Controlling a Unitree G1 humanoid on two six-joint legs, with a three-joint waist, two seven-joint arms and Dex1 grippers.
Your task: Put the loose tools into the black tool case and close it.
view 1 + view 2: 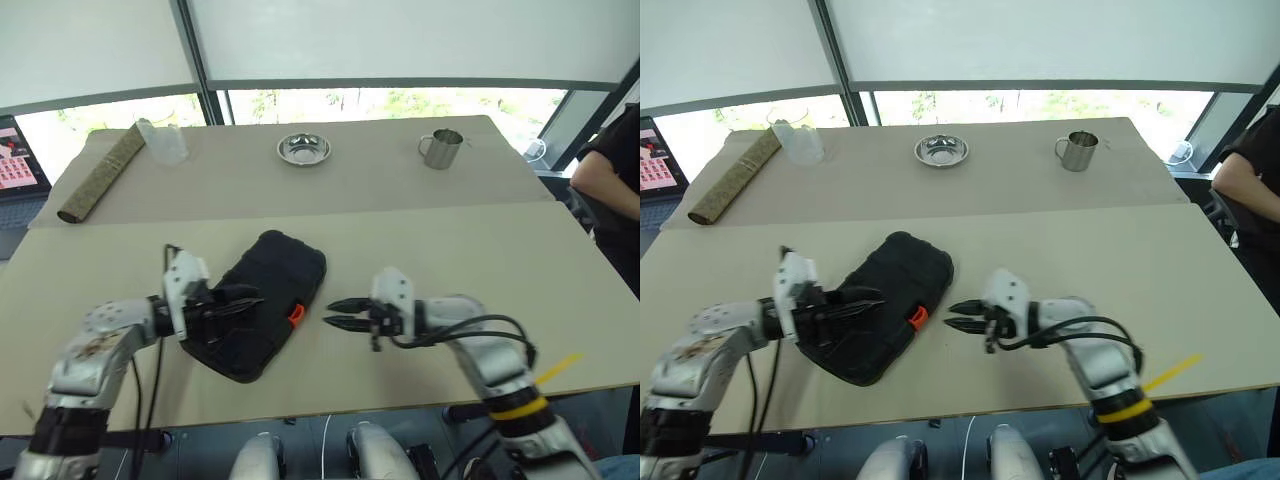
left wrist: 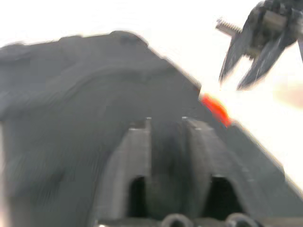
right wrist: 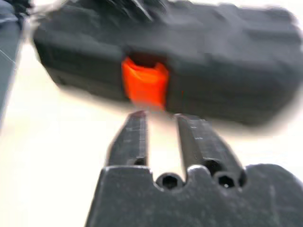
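The black tool case (image 1: 272,285) lies shut and askew on the near table, its orange latch (image 1: 295,316) facing right. My left gripper (image 1: 246,300) reaches in from the left, its open fingers over the case's lid with nothing between them. My right gripper (image 1: 330,313) hovers just right of the latch, a short gap away, open and empty. In the right wrist view the latch (image 3: 144,80) sits straight beyond the parted fingers (image 3: 135,137). The left wrist view looks across the lid (image 2: 85,94) to the right gripper (image 2: 251,66). The loose tools are out of view.
On the far table stand a steel bowl (image 1: 303,149), a metal mug (image 1: 441,148), a clear plastic cup (image 1: 165,142) and a rolled brown mat (image 1: 102,172). A laptop (image 1: 18,155) sits at far left. A person (image 1: 610,170) stands at the right edge.
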